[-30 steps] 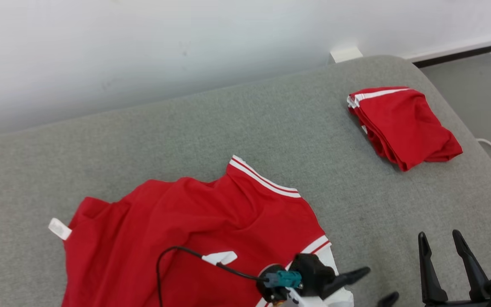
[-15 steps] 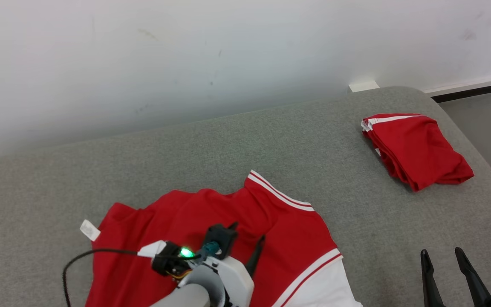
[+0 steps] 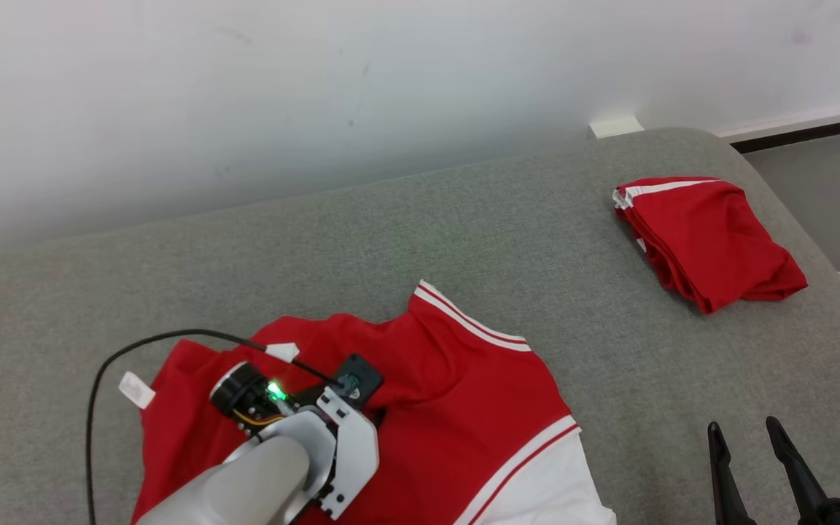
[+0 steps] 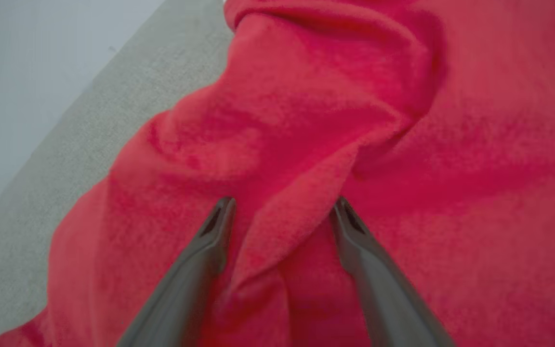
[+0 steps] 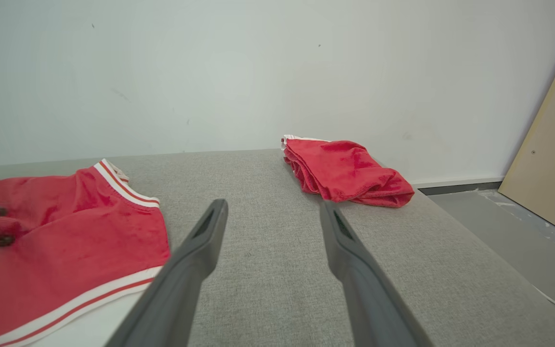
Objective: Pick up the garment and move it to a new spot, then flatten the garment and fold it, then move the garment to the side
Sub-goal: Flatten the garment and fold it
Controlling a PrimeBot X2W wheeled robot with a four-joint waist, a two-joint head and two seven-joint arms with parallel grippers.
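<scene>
**Left claw astride a fold, nothing gripped yet**

Risks, nearest first. The right claw (image 3: 744,426) sits at the near edge over the bare grey upholstered surface (image 3: 391,219), fingers spread wide and empty. It is apart from the cloth, so a one-claw lift looks likely. The garment (image 3: 464,394) would then hang bunched and drag instead of coming up flat.

The left claw (image 4: 283,205) is fully spread and holds nothing. Its tips are planted either side of a raised ridge of red cloth (image 4: 297,212). The ridge looks doubled over, so closing here may pinch several layers at once and make flattening harder later. Too shallow a bite and the soft knit could slip out. The black cable (image 3: 135,343) loops off the left wrist above the cloth and might snag on a lift.

Farther off, a folded red garment (image 3: 712,233) lies at the far right. Setting the carried one on it would mix the two.

The garment lies crumpled on the near-left of the surface. Its striped sleeve cuff points toward the wall (image 3: 318,73), a white panel lies at the near edge, and a white label (image 3: 135,390) sticks out at its left edge. The left claw is over the garment's middle-left, tips apparently pressing in. The right claw is off to the garment's right, not touching it.
</scene>
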